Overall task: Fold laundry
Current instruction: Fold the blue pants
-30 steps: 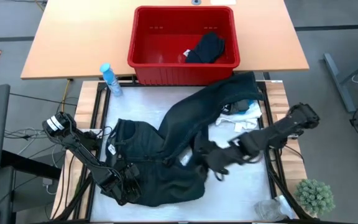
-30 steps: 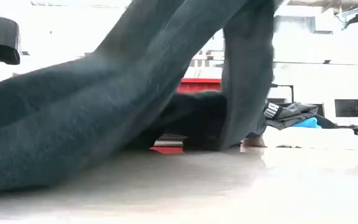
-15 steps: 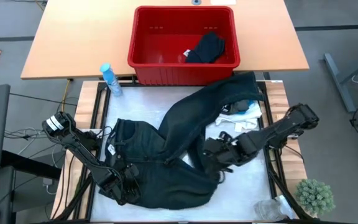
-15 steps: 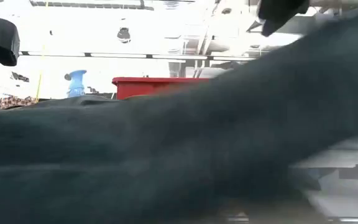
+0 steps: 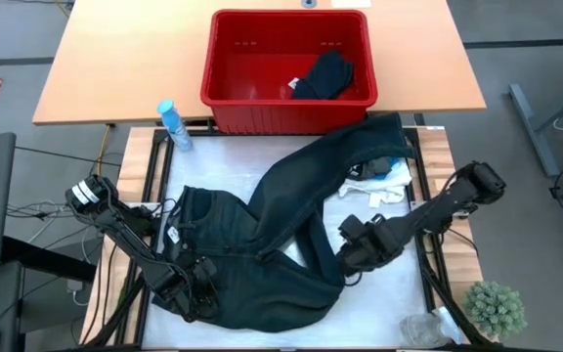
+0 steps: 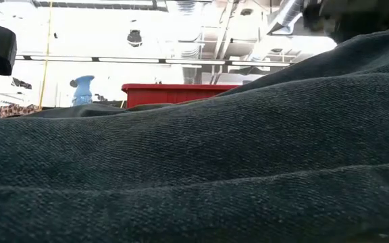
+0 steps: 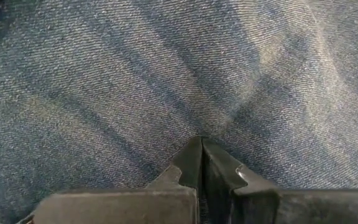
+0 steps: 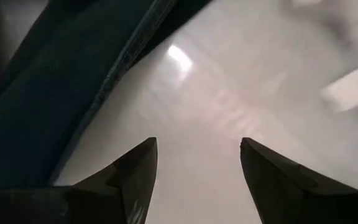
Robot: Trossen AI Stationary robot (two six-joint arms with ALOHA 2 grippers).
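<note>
Black trousers (image 5: 262, 244) sprawled across white table (image 5: 399, 293), one leg running up toward red basket (image 5: 289, 59). Left gripper (image 7: 201, 155) clenched, tips pressed on trouser fabric at near-left end. Right gripper (image 8: 194, 168) released, fingers (image 8: 135, 168) spread, empty, over bare table just beside trouser edge. White garment (image 5: 379, 181) near right edge

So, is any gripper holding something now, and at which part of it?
The left gripper is shut on the black trousers, pressing into flat cloth near the waist end. The right gripper is open over bare table, holding nothing.
</note>
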